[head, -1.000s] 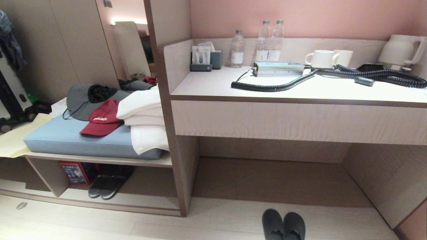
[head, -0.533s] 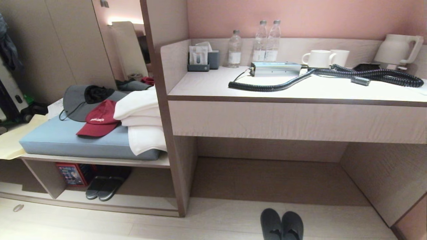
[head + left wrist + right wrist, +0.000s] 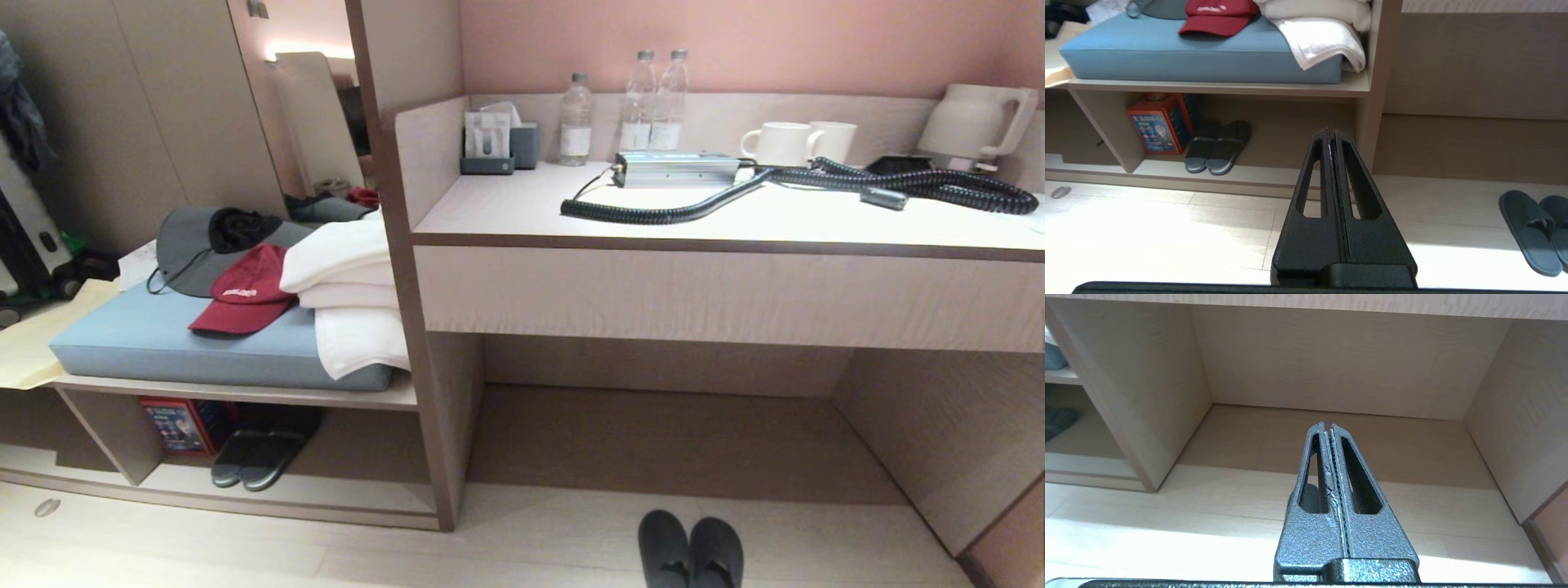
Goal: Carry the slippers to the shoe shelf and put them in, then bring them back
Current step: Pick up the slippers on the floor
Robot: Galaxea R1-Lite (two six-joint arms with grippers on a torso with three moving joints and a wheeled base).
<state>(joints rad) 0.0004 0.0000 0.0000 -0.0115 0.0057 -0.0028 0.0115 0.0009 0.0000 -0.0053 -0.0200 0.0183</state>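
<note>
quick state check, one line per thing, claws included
slippers: side by side on the floor, not held
shoe shelf: open-fronted, darker pair inside
left claw: shut, empty
right claw: shut, empty
red cap: lying on the blue cushion

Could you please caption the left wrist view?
Shut left gripper faces the shoe shelf; slippers lie on the floor.

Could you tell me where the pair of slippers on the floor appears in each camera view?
Head view: slippers at the bottom edge, before the desk recess.
Left wrist view: slippers at the far right, partly cut off.
Right wrist view: mostly hidden behind the gripper.
Shared landmark: the upright divider panel.
</note>
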